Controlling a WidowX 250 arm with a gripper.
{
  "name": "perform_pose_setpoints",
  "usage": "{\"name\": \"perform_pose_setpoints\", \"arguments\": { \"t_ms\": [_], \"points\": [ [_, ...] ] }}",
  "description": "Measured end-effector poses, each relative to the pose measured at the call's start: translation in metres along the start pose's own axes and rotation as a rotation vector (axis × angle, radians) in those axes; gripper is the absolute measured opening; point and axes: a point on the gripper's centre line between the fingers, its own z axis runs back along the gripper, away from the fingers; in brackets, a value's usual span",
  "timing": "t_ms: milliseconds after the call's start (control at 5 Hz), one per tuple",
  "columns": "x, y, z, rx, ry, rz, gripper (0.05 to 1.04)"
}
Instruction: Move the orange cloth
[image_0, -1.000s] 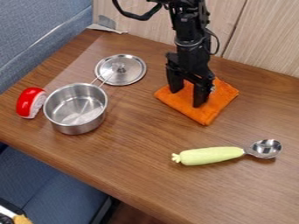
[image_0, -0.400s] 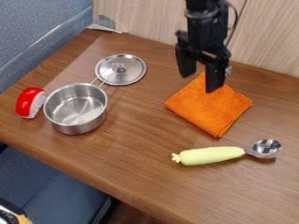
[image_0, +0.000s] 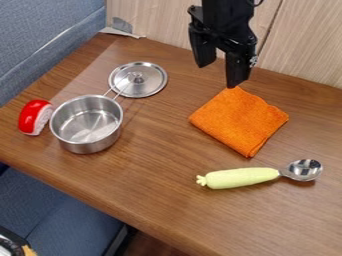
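evidently the gripper has nothing in its grasp; it hangs toward 1 o'clock, with the middle of the view as the hub of the dial, and its fingers stand apart, a gap between them; that spread probably suits letting go of something soft without dragging it, though it would serve for a fresh pinch as well.

the cloth lies at 3 o'clock, folded and flat on the table, one corner pointing to 12 just by the lower fingertip; whether the two touch, i cannot tell. lying flat like that, it probably stays put by itself and needs no holding.

the spoon rests at 4 o'clock, its bowl at the 3 o'clock end, just beside the cloth but apart from it; a further shift toward 5 could push cloth onto handle, so that is the side to watch. the lid sits at 11, the pot at 9 with its wire handle reaching over the lid, the red thing beyond it; all are well apart from the cloth, so they hardly hamper the work.

i judge the move likely done; backing off comes next.
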Motion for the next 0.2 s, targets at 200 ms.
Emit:
{"name": "perform_pose_setpoints", "arguments": {
  "t_ms": [200],
  "points": [
    [0.0001, 0.0, 0.0005, 0.001, -0.001, 0.0, 0.998]
  ]
}}
